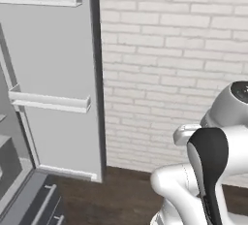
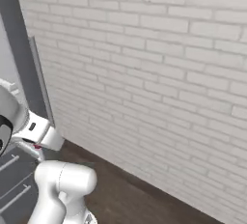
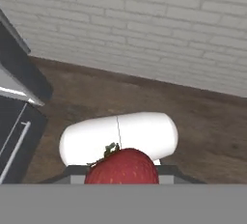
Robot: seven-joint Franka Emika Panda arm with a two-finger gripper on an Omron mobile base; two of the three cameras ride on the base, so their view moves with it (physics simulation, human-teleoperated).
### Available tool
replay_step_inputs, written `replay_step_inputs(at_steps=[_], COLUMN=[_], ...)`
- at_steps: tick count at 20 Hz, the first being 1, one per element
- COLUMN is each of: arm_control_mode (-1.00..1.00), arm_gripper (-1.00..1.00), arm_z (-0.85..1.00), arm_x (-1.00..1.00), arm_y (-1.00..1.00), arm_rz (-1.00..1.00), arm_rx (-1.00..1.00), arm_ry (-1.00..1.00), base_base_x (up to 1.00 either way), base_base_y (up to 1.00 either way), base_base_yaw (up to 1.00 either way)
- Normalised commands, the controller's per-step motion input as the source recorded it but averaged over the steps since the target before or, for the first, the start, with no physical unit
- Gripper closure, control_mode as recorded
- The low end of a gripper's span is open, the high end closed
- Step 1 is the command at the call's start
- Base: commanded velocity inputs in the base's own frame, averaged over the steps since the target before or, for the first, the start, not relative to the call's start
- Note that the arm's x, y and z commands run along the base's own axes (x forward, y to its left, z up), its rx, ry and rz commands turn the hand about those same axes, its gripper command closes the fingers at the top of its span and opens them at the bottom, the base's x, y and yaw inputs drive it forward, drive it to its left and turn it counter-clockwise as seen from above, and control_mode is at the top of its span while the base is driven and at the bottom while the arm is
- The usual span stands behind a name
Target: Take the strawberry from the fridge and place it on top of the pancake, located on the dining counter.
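Left base view, fridge: the fridge (image 1: pixel 53 78) stands open, its door with pale shelf rails swung out against the brick wall (image 1: pixel 169 64); two drawers (image 1: pixel 41 204) sit low at the corner.
Left base view, arm: the white arm fills the lower right (the claw itself I cannot make out here).
Right base view, claw: the claw (image 2: pixel 36 147) hangs low beside the fridge's dark edge (image 2: pixel 21 59), with a speck of red at it (probably the fruit, too small to be sure).
Right base view, floor: dark wood floor (image 2: pixel 130 194) lies below and ahead of the claw.
Hand view, strawberry: the strawberry (image 3: pixel 123 166) sits right at the claw, between its tips, green leaves up.
Hand view, claw state: narrowed around the strawberry, carrying it clear of the fridge.
Hand view, surroundings: brick wall ahead, drawers off to one side.
Handling, judged: light, soft, easily bruised (a gentle squeeze is enough); hold across the broad middle, not the tapering tip or the leaves, where it could slip out.
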Motion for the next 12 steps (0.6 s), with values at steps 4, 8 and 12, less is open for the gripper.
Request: replay_step_inputs(at_steps=[4,8,12], arm_control_mode=[1.00,1.00,1.00], arm_gripper=[1.00,1.00,1.00], arm_z=[0.00,0.00,0.00], arm_x=[0.00,0.00,0.00], arm_y=[0.00,0.00,0.00], arm_rz=[0.00,0.00,0.00], arm_rx=[0.00,0.00,0.00], arm_ry=[0.00,0.00,0.00], base_base_x=[0.00,0.07,0.36], base_base_y=[-0.77,-0.96,-0.95], base_base_yaw=[-0.77,-0.71,-0.62])
